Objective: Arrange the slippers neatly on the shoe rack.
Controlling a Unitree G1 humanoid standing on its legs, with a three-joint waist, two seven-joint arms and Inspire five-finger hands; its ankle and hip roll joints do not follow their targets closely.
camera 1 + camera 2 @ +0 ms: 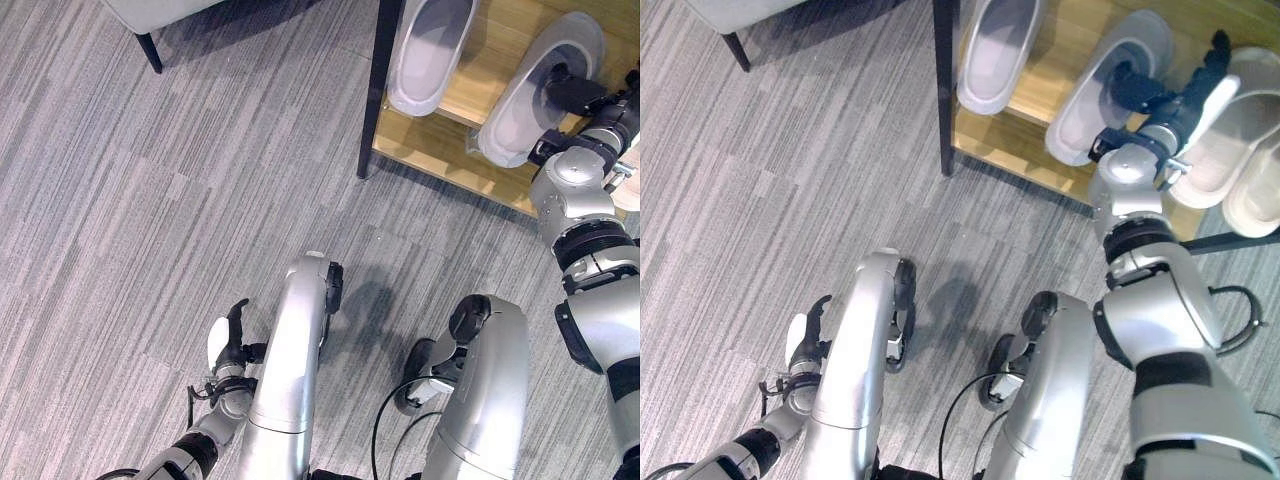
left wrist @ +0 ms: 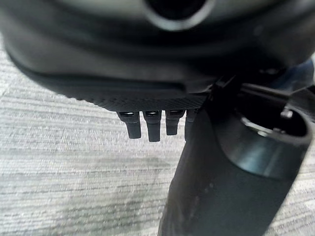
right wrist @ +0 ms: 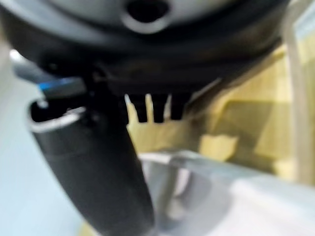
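Two grey slippers lie heels-outward on the wooden shoe rack [image 1: 432, 142]. The left grey slipper [image 1: 430, 50] rests beside the rack's black post [image 1: 375, 90]. My right hand [image 1: 1162, 104] is at the right grey slipper [image 1: 1110, 90]: its thumb reaches into the slipper's opening, and its straight fingers [image 1: 1213, 55] stretch past the slipper's edge toward a beige slipper [image 1: 1222, 130]. The right wrist view has the thumb [image 3: 98, 162] over the grey strap [image 3: 221, 187]. My left hand [image 1: 232, 338] hangs low over the carpet, fingers relaxed, holding nothing.
A second beige slipper [image 1: 1260, 195] lies at the shelf's right end. A grey seat with a dark leg [image 1: 150, 50] stands at the far left. Grey striped carpet [image 1: 180, 200] spreads in front of the rack.
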